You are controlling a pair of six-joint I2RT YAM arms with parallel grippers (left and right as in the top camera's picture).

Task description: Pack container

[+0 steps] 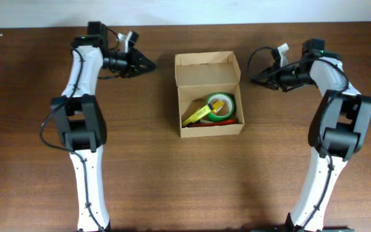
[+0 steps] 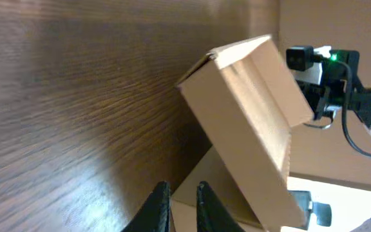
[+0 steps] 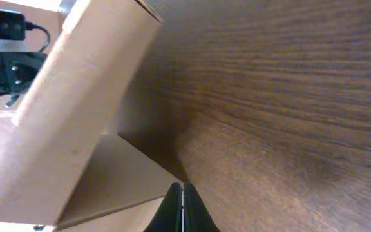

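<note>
Left pincer (image 1: 151, 66) barely ajar, right pincer (image 1: 253, 79) closed tight, both tips inward.

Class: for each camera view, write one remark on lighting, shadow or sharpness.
Overhead: even light, sharp, only faint shadows on the table. Left wrist: container evenly lit, with a bright overexposed strip at lower right. Right wrist: the container's wall is bright, with a dark shadow beside it on the wood.

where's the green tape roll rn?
Overhead view: the green tape roll lies inside the open cardboard box at mid-table, toward the box's right side, partly under a yellow item.
</note>
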